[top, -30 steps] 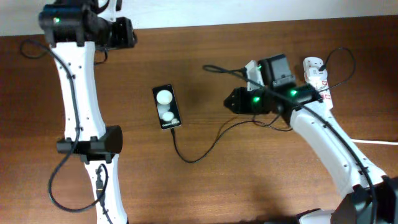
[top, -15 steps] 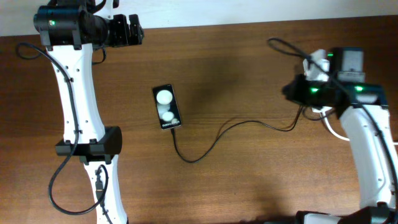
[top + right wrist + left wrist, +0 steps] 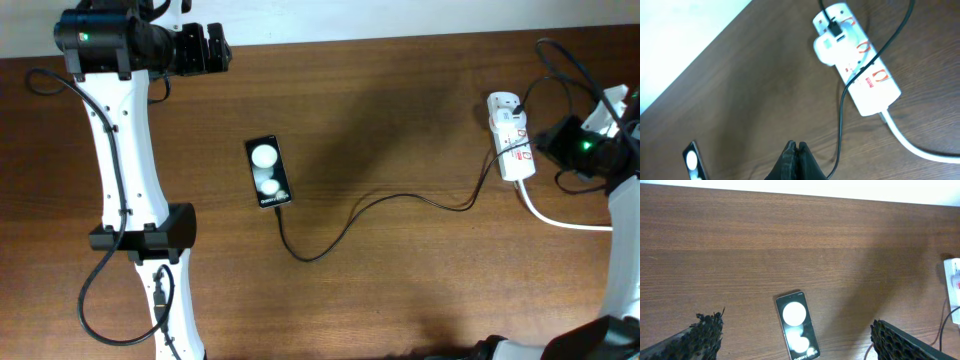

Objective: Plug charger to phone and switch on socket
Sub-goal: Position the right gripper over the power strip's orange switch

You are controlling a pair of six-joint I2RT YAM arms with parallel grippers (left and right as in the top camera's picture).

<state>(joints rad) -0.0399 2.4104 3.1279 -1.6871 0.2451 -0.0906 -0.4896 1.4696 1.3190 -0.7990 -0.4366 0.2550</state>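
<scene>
Overhead: my L gripper (image 3: pixel 215 48) is over the far-left corner of the table (image 3: pixel 400 300), fingers wide apart w/ nothing between them. The phone (image 3: pixel 267 172) lies flat, left of centre, well apart from it. The charger (image 3: pixel 340 232) meets the phone's near end (can't tell if it's fully seated), loops, then runs right to the socket (image 3: pixel 509 137). My R gripper (image 3: pixel 548 140) is just beside the socket's right side, not touching it as far as I can tell.

L wrist: my fingers (image 3: pixel 705 335) sit at both bottom corners, spread, holding nothing. Phone (image 3: pixel 797 325) is on the wood between them, below. Socket (image 3: pixel 954 280) only peeks in at the right edge.

R wrist: my fingers (image 3: pixel 796 160) are pressed tight together, empty, above bare wood. Socket (image 3: pixel 857 65) lies diagonal, top right, w/ red marks. The adapter (image 3: pixel 827 45) is on its far end; charger (image 3: pixel 842 110) drapes across it. White cord (image 3: pixel 910 145) leaves its near end. Phone (image 3: pixel 692 162) is bottom left, well apart.
</scene>
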